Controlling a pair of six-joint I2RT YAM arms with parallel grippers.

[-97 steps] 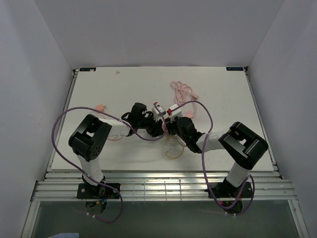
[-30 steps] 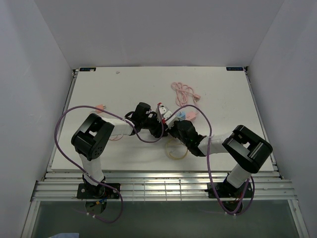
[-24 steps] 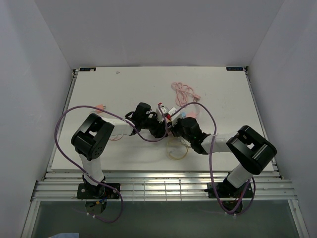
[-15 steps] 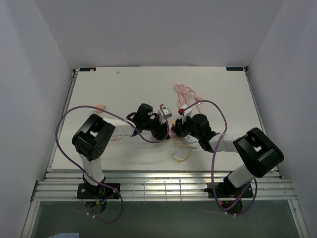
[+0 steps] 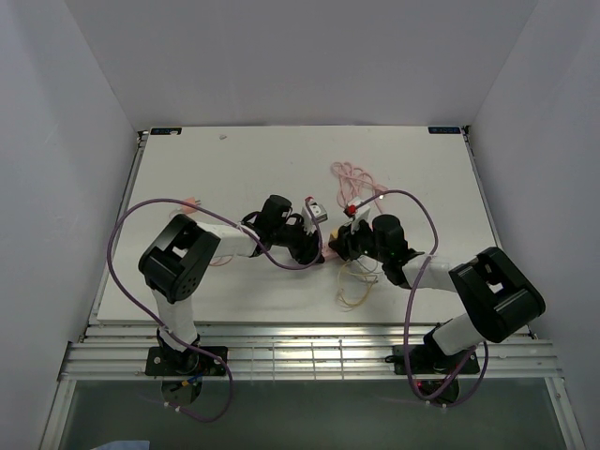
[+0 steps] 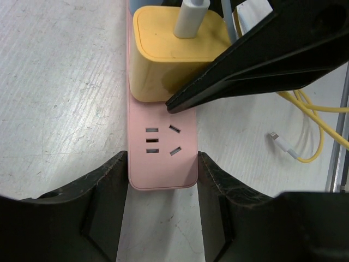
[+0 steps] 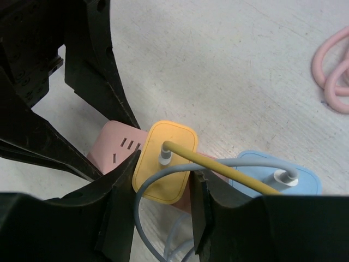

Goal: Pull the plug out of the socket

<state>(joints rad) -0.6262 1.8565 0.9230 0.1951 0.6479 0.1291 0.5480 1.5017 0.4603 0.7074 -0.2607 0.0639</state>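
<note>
As seen from left wrist, marking left gripper [image 6: 162, 166] clenched on socket [image 6: 161, 139]: one black finger tight against each long side of its free end. Lying flat on table [image 6: 60, 82], pink, outlet slots facing up, one bare set of slots just past the fingertips. Next along it, seated on top, yellow plug [image 6: 169, 54], square with rounded corners, white connector [image 6: 192, 13] stuck in its top face. Not lifted; bottom edge flush with the pink face as far as visible. Overlapped on the right by a black finger [image 6: 262, 60] of right gripper [image 7: 159, 188], tip at the plug's near right corner. Beside the strip on the right, loose yellow cable [image 6: 319, 123] looped on table, plus a small white cable tip [image 6: 284, 146], touching neither strip nor plug.

From right wrist, marking right gripper closed on yellow plug, one finger against each of two opposite sides, yellow cable leaving the top face toward lower right. Just beside it, further along socket, blue plug [image 7: 275, 185] with grey cable [image 7: 218, 162] arching over. Pink coiled cord [image 7: 331, 71] at upper right edge, well apart from both plugs.

From above, both grippers meeting near table's middle, tips nearly touching, arms angled inward from left and right. Socket mostly hidden under them there.
</note>
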